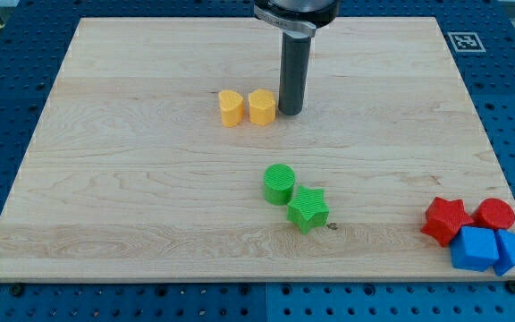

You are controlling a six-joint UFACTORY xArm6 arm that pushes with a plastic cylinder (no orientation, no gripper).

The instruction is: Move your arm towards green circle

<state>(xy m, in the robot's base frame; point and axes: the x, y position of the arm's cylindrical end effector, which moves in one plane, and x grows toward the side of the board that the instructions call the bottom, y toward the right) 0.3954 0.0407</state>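
The green circle [279, 183] lies on the wooden board [132, 179] a little below the middle. A green star [308, 209] touches it at its lower right. My tip [291, 111] stands on the board near the view's top, well above the green circle. It is just right of a yellow hexagon block [261, 106], close to touching it.
A second yellow block [231, 108] sits left of the yellow hexagon. At the view's bottom right corner lie a red star [445, 220], a red circle [494, 215] and two blue blocks [475, 249] [513, 250]. A marker tag [465, 41] sits at the top right.
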